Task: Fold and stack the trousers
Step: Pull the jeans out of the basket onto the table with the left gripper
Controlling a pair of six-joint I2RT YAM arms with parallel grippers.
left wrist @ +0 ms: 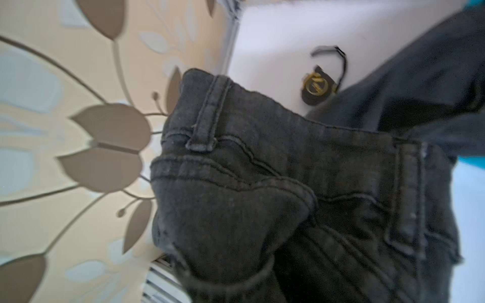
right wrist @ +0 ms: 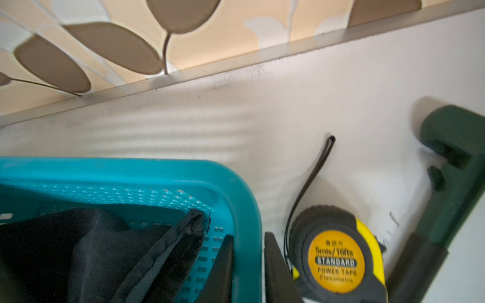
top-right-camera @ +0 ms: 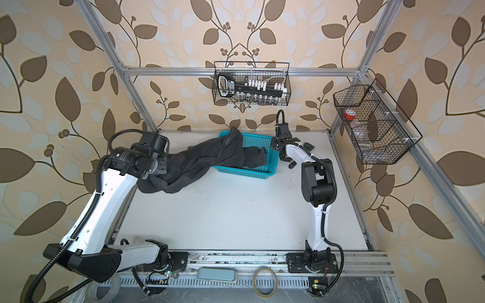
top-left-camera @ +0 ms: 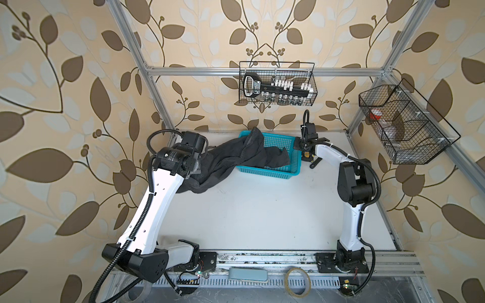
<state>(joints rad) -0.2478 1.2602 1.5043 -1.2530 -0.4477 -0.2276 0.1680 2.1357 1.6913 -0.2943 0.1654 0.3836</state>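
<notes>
— Left gripper?
— I've got it clamped on the dark charcoal denim trousers. My right gripper pinches the teal perforated plastic basket by its rim.
— And the trousers?
— Legs in that basket, one fold on the white tabletop.

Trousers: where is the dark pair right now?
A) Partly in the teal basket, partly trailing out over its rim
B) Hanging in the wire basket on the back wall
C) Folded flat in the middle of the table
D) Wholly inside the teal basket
A: in both top views one end of the trousers lies inside the teal basket, while the rest is draped out over its rim, unfolded.
</notes>
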